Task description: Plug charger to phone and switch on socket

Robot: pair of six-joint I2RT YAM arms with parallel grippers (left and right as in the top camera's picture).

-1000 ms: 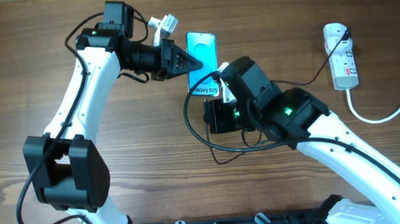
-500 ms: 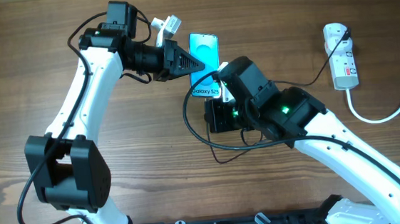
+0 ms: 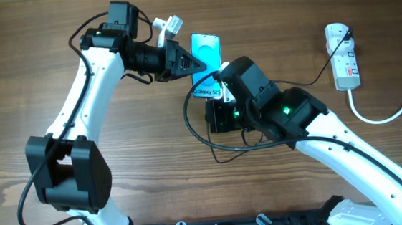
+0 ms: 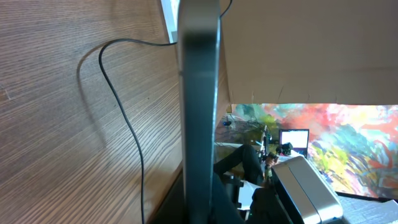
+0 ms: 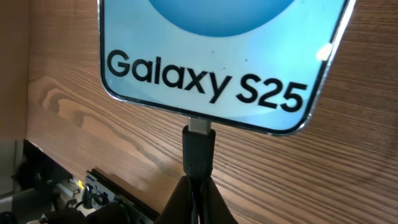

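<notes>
Left gripper (image 3: 185,61) closed on the phone (image 3: 205,52), at its side edge. Socket (image 3: 343,57) lies well apart, off to the right of the right gripper (image 5: 198,194). That gripper pinches the charger (image 5: 198,148) plug just below the phone, tip at its bottom port.

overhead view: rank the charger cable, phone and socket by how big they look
1. charger: longest by far, though thinnest.
2. phone and socket: roughly alike. The phone is partly hidden, so I won't rank those two.

left hand (image 3: 187,60) at phone (image 3: 206,49) side | right hand (image 3: 220,91) at its lower end | charger (image 3: 187,118) looped below | socket (image 3: 343,57) right
</notes>
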